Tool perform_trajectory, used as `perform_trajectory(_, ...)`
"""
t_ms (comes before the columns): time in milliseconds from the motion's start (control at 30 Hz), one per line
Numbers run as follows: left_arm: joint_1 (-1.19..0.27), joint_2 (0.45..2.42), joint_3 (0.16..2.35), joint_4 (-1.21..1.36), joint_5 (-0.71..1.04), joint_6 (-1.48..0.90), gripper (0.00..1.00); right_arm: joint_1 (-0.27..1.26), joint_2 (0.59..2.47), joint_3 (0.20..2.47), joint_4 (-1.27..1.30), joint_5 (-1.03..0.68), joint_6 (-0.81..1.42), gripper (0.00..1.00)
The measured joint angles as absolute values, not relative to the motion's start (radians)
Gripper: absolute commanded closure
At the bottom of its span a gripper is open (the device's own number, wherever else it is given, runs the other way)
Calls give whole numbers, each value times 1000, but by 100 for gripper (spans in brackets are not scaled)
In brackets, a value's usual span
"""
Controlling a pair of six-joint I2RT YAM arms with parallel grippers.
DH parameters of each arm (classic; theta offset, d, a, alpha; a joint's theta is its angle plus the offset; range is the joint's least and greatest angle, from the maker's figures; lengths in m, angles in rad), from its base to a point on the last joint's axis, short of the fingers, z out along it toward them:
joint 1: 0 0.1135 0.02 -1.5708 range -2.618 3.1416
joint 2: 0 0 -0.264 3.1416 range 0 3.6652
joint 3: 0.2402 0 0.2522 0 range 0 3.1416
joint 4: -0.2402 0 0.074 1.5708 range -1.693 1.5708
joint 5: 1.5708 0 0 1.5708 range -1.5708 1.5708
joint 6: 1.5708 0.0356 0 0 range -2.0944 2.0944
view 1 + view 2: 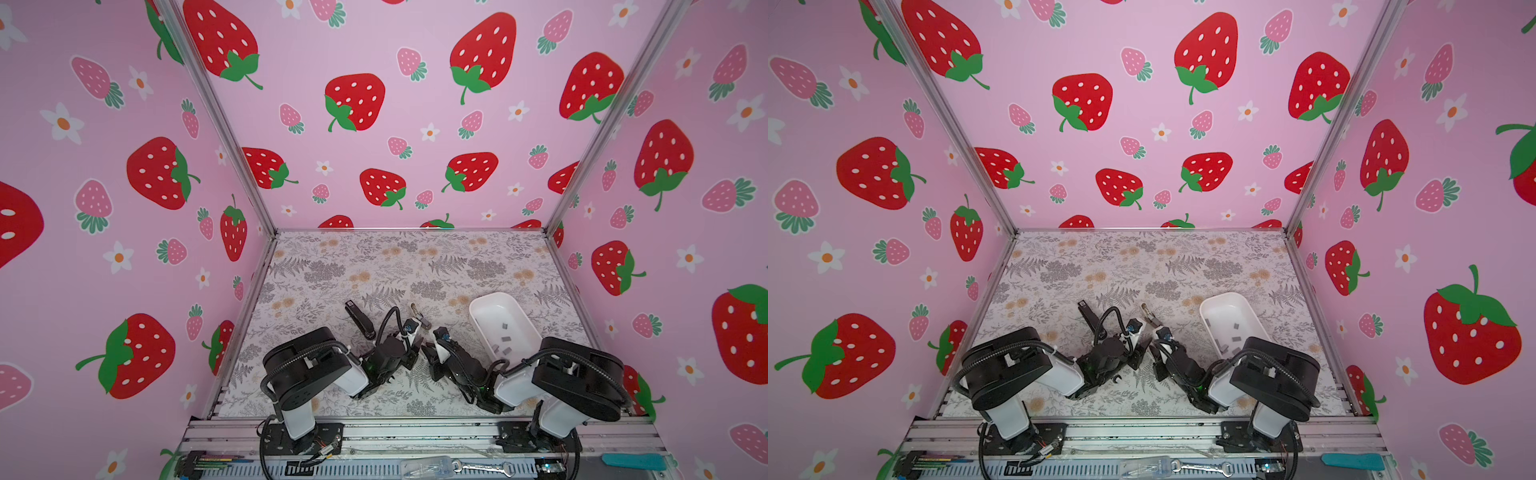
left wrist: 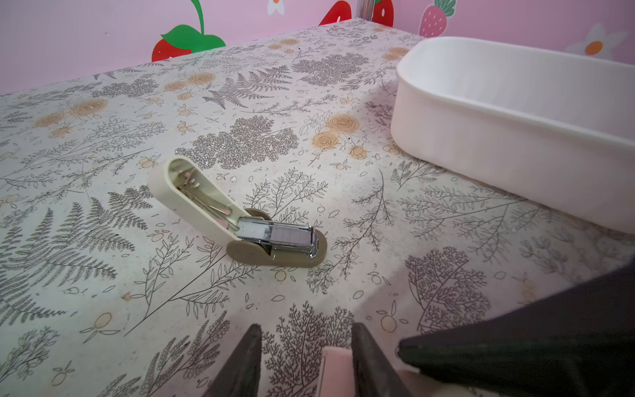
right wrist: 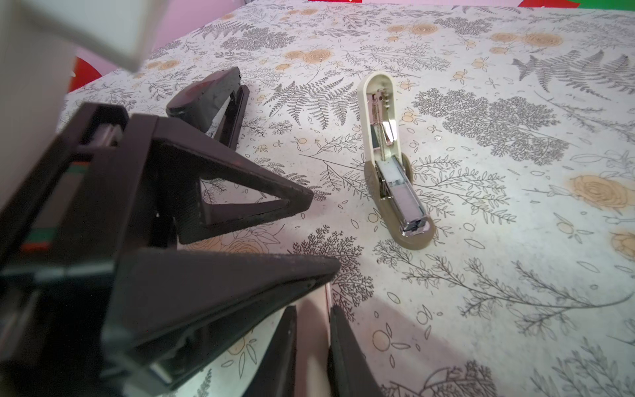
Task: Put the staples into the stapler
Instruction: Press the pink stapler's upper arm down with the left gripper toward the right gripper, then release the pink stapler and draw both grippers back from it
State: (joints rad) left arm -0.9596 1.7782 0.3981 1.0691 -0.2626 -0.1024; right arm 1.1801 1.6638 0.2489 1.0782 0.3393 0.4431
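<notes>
We see the stapler [image 1: 359, 318] lying on the flowered table [image 1: 374, 257], a little left of the middle in both top views. Its white label is at the end higher in the frame. In the right wrist view it sits in the upper left, and its black top is lifted a little from the base. It lies apart from both claws.

The staples [image 1: 505, 338] lie as loose grey strips inside the white tray [image 1: 478, 309]. The tray stands at the right of the table and is partly hidden behind the right arm.

Both claws meet near the middle of the table, lower right of the stapler in the top views, at a small pink item [image 2: 336, 367]. The left gripper [image 2: 307, 326] has its fingers spread. The pink item lies against one finger, and between it and the other finger we see bare table. The right gripper [image 3: 313, 309] has its fingers close together. The pink item fills the gap between them, so this claw pinches it.

A beige stapler [image 2: 206, 202] lies open on the table just beyond the two claws. Its cover is folded back and the metal channel shows.
</notes>
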Motion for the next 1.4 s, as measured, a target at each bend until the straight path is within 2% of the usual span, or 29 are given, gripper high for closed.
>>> perform_trajectory(600, -962, 1849, 373, 1222, -278, -105, 55, 1191, 1842, 207, 1403, 373, 476, 81)
perform_trajectory(1033, -964, 1860, 369, 1240, -281, -105, 55, 1198, 1951, 202, 1519, 399, 478, 82)
perform_trajectory(1267, -965, 1857, 368, 1238, -286, -104, 55, 1198, 1900, 201, 1483, 399, 474, 79)
perform_trajectory(1400, -966, 1832, 375, 1191, -307, -105, 54, 1198, 1787, 221, 1317, 400, 460, 72)
